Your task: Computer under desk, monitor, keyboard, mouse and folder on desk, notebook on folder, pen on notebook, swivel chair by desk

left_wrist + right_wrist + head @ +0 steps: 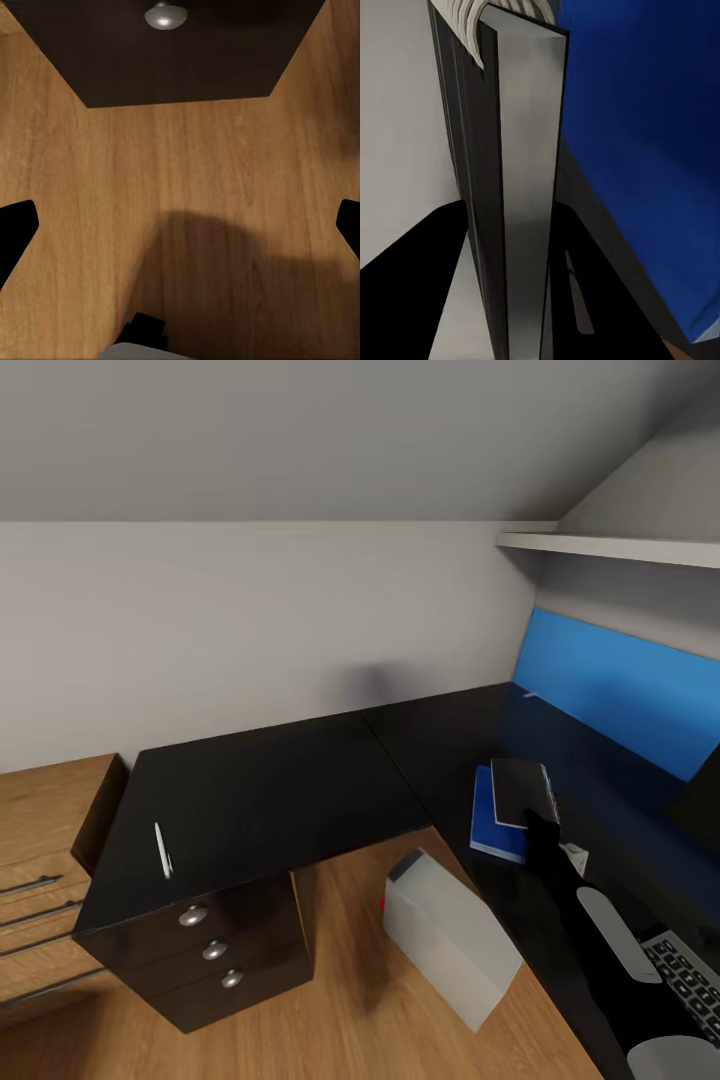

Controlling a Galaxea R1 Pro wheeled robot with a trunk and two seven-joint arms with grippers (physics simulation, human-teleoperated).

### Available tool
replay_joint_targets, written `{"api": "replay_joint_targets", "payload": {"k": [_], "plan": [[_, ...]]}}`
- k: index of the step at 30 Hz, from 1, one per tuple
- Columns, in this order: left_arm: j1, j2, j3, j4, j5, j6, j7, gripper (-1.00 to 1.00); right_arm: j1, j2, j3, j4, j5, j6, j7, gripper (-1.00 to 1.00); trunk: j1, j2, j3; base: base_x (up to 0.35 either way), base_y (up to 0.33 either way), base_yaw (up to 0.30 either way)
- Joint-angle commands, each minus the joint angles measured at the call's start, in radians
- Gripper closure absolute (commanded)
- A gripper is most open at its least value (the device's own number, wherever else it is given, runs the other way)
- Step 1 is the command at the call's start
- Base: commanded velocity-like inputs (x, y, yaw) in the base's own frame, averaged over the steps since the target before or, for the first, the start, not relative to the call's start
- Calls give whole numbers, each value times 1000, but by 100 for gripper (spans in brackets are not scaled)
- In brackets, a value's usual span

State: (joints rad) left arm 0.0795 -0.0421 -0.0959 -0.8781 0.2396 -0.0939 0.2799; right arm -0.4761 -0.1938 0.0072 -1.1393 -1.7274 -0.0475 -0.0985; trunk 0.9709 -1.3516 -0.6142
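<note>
My right gripper (538,822) is shut on the dark notebook (520,790), holding it over the upper right part of the blue folder (492,822) on the black desk (270,780). In the right wrist view the notebook (521,187) runs edge-on between the fingers, its white binding rings at the far end. The white pen (162,850) lies on the desk's left wing. On the floor by the desk stands the silver computer (450,935). The keyboard (690,975) and a corner of the monitor (702,800) show at the right. My left gripper (180,229) hangs open over the wood floor.
A wooden chest of drawers (40,880) stands left of the desk's drawer unit (215,950). The blue back panel (620,685) and a white shelf (610,546) are at the back right. A drawer knob (163,15) is ahead of the left gripper.
</note>
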Motion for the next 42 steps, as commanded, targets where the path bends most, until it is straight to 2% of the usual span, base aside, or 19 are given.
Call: {"api": "replay_joint_targets", "payload": {"k": [1,7,36,37,42], "plan": [[0,1,-4,-1,10,-4,5,-100,0,-1,3,-2,-9,-5,-21,100,0,0,-1,215,25,0],[0,1,-4,-1,10,-4,5,-100,0,-1,4,-2,-9,-5,-62,100,0,0,-1,93,11,0],[0,0,-4,-1,10,-4,6,-100,-1,-1,-6,10,-10,-27,-106,100,0,0,-1,4,0,0],[0,1,-4,-1,10,-4,6,-100,-1,-1,-6,10,-10,-32,-108,-100,0,0,-1,0,0,0],[0,0,-4,-1,9,-4,5,-100,-1,-1,-6,10,-11,-36,-108,-100,0,0,-1,0,0,0]]}}
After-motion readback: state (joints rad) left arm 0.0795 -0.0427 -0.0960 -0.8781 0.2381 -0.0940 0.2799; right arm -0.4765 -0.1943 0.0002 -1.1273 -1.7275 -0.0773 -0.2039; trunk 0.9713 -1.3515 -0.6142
